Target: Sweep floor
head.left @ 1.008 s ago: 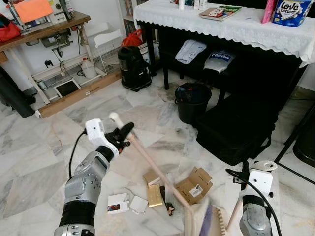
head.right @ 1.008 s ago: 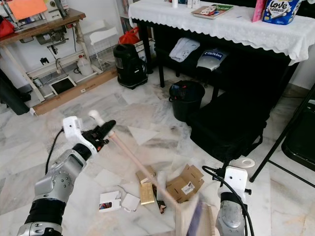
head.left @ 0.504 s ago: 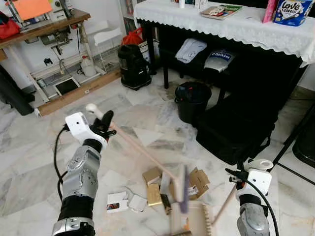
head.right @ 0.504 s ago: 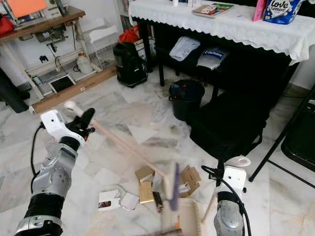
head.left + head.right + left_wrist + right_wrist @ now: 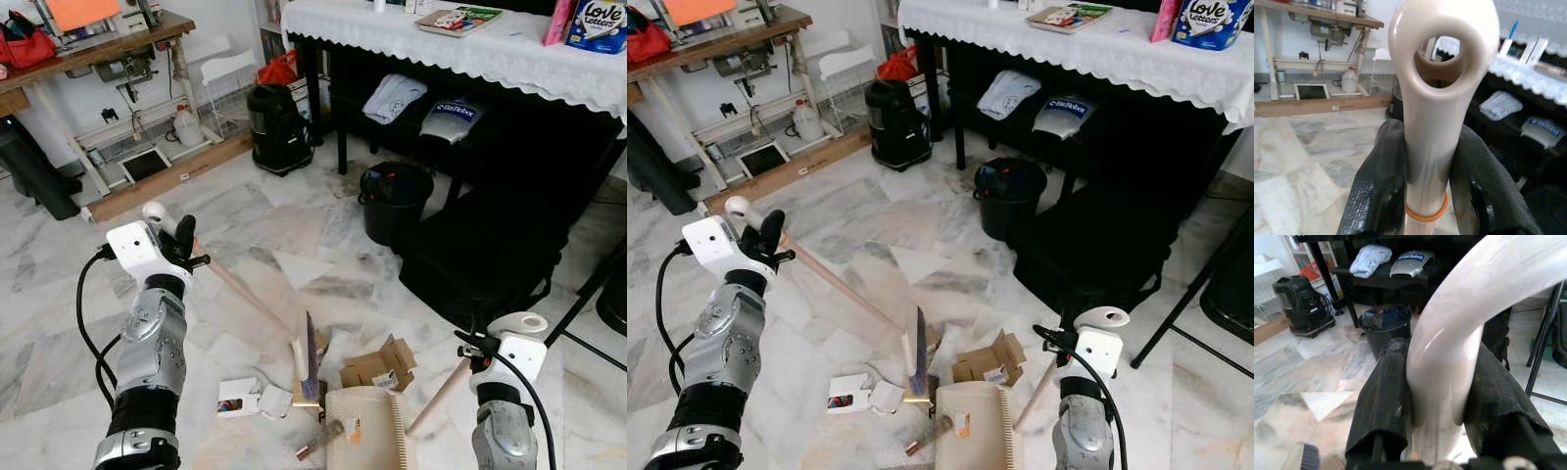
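My left gripper (image 5: 181, 242) is shut on the top of a broom's cream handle (image 5: 1442, 112), its black fingers (image 5: 1376, 188) pressed on both sides. The wooden broom stick (image 5: 245, 294) slants down to the broom head (image 5: 309, 354), which stands among the litter: cardboard boxes (image 5: 377, 364), a white card (image 5: 238, 397) and a gold packet (image 5: 917, 392). A beige dustpan (image 5: 362, 441) lies on the marble floor just in front of the litter. Its long handle (image 5: 439, 395) rises to my right gripper (image 5: 477, 350), shut on the white grip (image 5: 1449, 357).
A black bin (image 5: 392, 201) and a black bag (image 5: 490, 259) stand beyond the litter, under a lace-covered table (image 5: 470, 49). A black vacuum (image 5: 279, 127) sits farther back. A wooden workbench (image 5: 88, 49) is at the far left, black chair legs (image 5: 598, 284) at the right.
My left gripper has pulled the broom handle left and back, and the broom head has swept leftward into the litter. The dustpan now lies flat in view.
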You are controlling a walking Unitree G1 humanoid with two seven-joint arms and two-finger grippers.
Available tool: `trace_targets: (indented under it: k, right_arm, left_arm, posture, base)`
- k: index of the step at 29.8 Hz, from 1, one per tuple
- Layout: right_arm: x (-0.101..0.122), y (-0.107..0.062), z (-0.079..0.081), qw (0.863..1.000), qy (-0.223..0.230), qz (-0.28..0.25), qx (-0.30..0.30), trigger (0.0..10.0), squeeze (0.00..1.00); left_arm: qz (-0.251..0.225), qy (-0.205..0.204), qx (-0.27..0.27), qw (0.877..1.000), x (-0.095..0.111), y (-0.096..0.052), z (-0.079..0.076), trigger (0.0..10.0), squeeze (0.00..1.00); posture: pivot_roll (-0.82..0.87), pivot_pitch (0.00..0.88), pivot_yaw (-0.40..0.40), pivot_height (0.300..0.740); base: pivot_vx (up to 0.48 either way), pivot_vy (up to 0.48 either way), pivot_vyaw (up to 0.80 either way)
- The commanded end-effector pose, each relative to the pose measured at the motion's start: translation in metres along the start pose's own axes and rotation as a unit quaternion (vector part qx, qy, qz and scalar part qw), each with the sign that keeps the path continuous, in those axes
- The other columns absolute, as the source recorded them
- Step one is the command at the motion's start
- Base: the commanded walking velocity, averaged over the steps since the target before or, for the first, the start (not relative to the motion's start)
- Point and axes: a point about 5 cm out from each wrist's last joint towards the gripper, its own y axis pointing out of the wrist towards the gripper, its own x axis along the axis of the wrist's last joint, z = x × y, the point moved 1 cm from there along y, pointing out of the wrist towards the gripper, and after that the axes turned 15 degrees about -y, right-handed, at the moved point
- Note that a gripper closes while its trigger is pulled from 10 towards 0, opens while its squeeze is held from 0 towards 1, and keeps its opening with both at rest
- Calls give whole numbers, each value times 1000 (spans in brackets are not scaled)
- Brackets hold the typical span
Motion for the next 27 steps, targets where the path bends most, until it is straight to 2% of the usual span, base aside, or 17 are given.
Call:
trace_targets:
  k: [1,3,4,9,12,17,21,27]
  right_arm:
    - [3,1,2,1000,-6,-5,7,10000,0]
    - [1,-1,5,999,-30,-5,28,10000,0]
    - [1,-1,5,999,-30,-5,28,10000,0]
    - [-4,-4,6,993,-107,2,48,10000,0]
    - [-5,-4,4,991,-127,7,39,10000,0]
    - [-6,-4,1,989,-140,9,33,10000,0]
    - [-10,-6,-1,987,-154,19,27,10000,0]
    - [-11,-8,0,987,-160,23,21,10000,0]
  left_arm:
    - [-2,32,6,999,5,1,7,10000,0]
    - [20,70,-2,997,1,-1,10,10000,0]
    - [20,70,-2,997,1,-1,10,10000,0]
    - [48,106,-30,993,-2,-4,13,10000,0]
    - [65,133,-44,988,-8,-6,15,10000,0]
    - [100,116,-61,986,-23,-8,9,10000,0]
    - [115,85,-87,986,-38,-10,-7,10000,0]
    - [133,79,-106,982,-48,-11,-16,10000,0]
  posture:
    - [-53,0,109,740]
    - [-51,0,108,740]
    - [-51,0,108,740]
    - [-48,0,105,740]
    - [-59,0,107,740]
    - [-60,0,106,740]
    - [-62,0,100,740]
    - [-67,0,107,740]
  base:
    - [0,0,0]
    - [0,0,0]
    - [0,0,0]
    - [0,0,0]
    - [0,0,0]
    - [0,0,0]
    - [0,0,0]
    - [0,0,0]
